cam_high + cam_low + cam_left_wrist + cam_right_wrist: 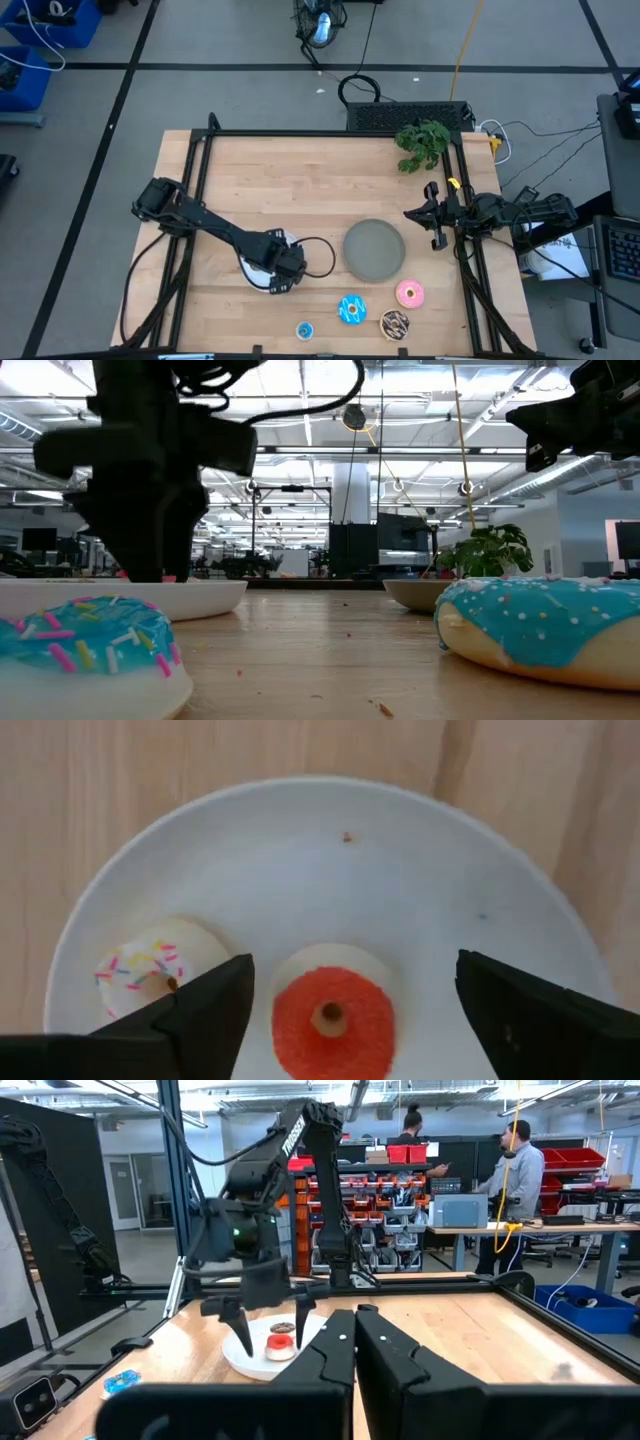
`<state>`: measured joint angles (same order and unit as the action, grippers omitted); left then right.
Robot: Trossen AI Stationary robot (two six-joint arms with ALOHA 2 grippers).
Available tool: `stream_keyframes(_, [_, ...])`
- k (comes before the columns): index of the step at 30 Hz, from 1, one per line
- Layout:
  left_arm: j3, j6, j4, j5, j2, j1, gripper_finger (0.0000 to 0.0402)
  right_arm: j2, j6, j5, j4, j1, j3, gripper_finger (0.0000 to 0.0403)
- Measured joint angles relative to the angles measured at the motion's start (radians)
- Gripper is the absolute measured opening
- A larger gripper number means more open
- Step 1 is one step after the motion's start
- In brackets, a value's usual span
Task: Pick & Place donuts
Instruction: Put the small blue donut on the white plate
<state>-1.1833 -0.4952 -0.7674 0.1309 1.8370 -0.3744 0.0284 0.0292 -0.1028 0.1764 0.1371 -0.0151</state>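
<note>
My left gripper (350,1020) hangs open over the white plate (420,870), fingers pointing down. A tiny red donut (332,1016) lies flat on the plate between the two fingers, apart from both. A tiny whitish-pink sprinkled donut (145,970) lies beside it, partly behind one finger (205,1015). On the table near the near edge lie the blue donut (352,309), the pink donut (409,293), the brown sprinkled donut (395,323) and a tiny blue donut (305,330). My right gripper (356,1335) waits shut at the table's right edge.
The grey plate (375,248) sits right of the white plate (252,272). A green plant (423,143) stands at the far right corner. A black frame rail (330,133) borders the table. People stand in the room beyond, seen in the right wrist view.
</note>
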Motion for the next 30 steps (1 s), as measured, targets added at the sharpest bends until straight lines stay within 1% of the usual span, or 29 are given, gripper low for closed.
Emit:
stream_keyframes(5, [-0.117,-0.001,-0.101,-0.001,0.000,-0.004,0.0349,0.000,0.000,0.000,0.000,0.000,0.000,0.0000])
stream_keyframes(7, [-0.180,-0.015,-0.141,-0.001,0.000,-0.011,0.0343,0.000,0.000,0.000,0.004,0.000,0.000,0.0000])
stream_keyframes(9, [-0.247,-0.034,-0.172,-0.001,0.000,-0.022,0.0328,0.000,0.000,0.000,0.010,0.000,0.000,0.0000])
stream_keyframes(12, [-0.336,-0.060,-0.212,-0.001,0.000,-0.037,0.0285,0.000,0.000,0.000,0.013,0.000,0.000,0.0000])
stream_keyframes(15, [-0.394,-0.099,-0.248,-0.001,0.000,-0.054,0.0223,0.000,0.000,0.000,0.015,0.000,0.000,0.0000])
stream_keyframes(18, [-0.431,-0.119,-0.273,-0.037,0.000,-0.070,0.0149,0.000,0.000,0.000,0.015,0.000,0.000,0.0000])
stream_keyframes(20, [-0.434,-0.118,-0.272,-0.053,0.000,-0.080,0.0094,0.000,0.000,0.000,0.015,0.000,0.000,0.0000])
stream_keyframes(22, [-0.434,-0.088,-0.275,-0.056,0.008,-0.093,0.0040,0.000,0.000,0.000,0.019,0.000,0.000,0.0000])
stream_keyframes(23, [-0.434,-0.065,-0.274,-0.056,0.010,-0.101,0.0021,0.000,0.000,0.000,0.021,0.000,0.000,0.0000])
stream_keyframes(24, [-0.433,-0.047,-0.266,-0.054,0.011,-0.108,0.0012,0.000,0.000,0.000,0.022,0.000,0.000,0.0000])
stream_keyframes(28, [-0.434,-0.018,-0.187,-0.044,0.034,-0.135,0.0009,0.000,0.000,-0.001,0.022,0.000,0.000,0.0000])
stream_keyframes(30, [-0.442,-0.012,-0.156,-0.064,0.055,-0.140,0.0004,0.001,0.000,-0.001,0.022,0.000,0.000,0.0000])
